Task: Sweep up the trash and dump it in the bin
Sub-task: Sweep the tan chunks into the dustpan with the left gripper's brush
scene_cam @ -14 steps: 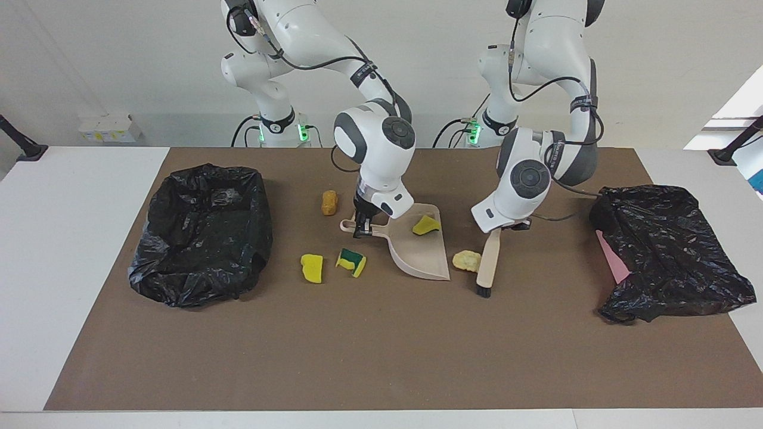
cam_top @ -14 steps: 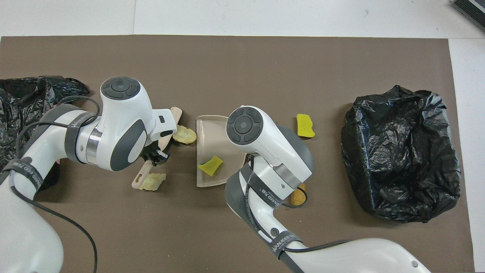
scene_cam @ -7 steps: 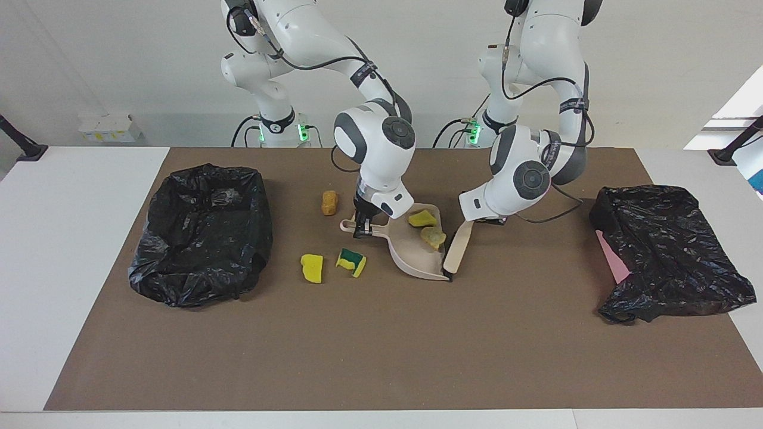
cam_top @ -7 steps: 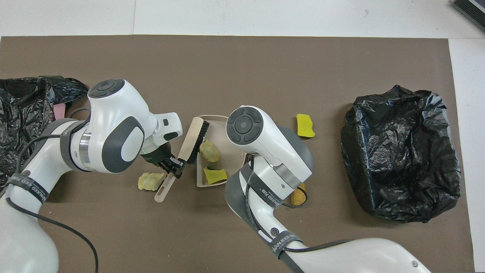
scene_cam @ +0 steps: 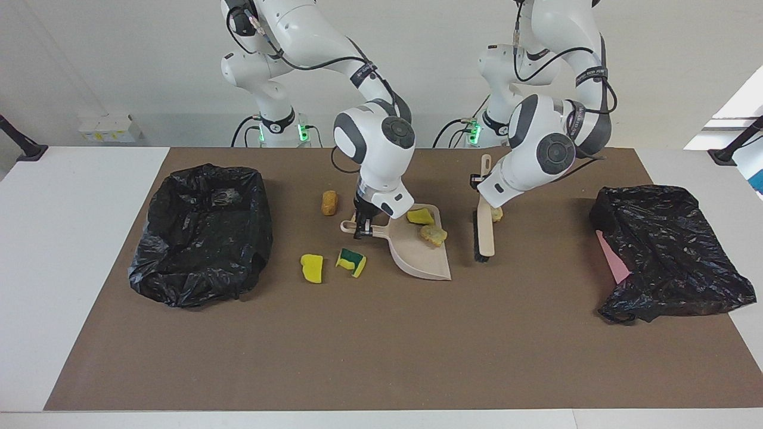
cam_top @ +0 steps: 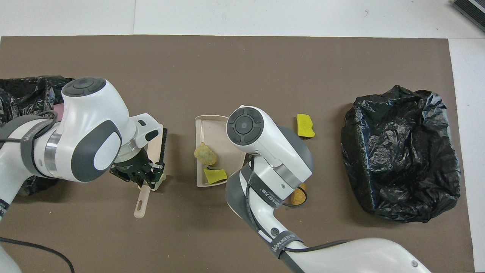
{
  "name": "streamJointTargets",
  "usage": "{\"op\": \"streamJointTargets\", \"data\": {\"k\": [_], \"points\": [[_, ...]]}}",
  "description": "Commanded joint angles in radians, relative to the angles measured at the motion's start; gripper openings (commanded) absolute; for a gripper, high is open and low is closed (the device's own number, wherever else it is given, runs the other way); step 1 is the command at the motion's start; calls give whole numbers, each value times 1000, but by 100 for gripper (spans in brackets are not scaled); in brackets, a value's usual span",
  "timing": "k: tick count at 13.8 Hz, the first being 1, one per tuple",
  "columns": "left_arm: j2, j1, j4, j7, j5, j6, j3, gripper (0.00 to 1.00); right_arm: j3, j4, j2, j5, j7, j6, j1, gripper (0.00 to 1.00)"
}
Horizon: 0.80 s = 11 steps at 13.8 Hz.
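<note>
With the right gripper shut tight on the dustpan handle (two scraps inside), the left gripper, clamped on the brush, should sweep the beige chunk toward three o'clock.

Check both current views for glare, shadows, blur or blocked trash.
Facing view: even light, soft shadows under the dustpan and brush, sheen on the black bag; the left gripper hides most of one scrap. Overhead view: no motion blur; the right arm hides the green-yellow sponge and half covers the brown lump; the right gripper is hidden too.
</note>
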Motion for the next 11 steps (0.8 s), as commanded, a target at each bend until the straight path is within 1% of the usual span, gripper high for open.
{"op": "streamJointTargets", "data": {"k": [1, 3, 5, 6, 8, 9, 11], "points": [[-75, 47, -100, -108, 37, -21, -4, 0, 6, -39, -28, -22, -66, 41, -9, 0], [-158, 102, -219, -116, 56, 26, -4, 0, 6, -53, -29, -22, -89, 64, -9, 0], [-219, 136, -324, -116, 83, 78, -4, 0, 6, -56, -29, -24, -105, 70, -9, 0], [-262, 148, -404, -116, 88, 139, -4, 0, 6, -56, -29, -24, -125, 78, -11, 0], [-362, 138, -573, -132, 88, 288, -7, 0, 6, -65, -29, -24, -139, 92, -9, 0], [-374, 126, -595, -182, 88, 312, -11, 0, 6, -67, -29, -24, -139, 92, -11, 0], [-369, 42, -595, -251, 85, 329, -13, 0, 6, -68, -31, -24, -142, 92, -11, 0]]}}
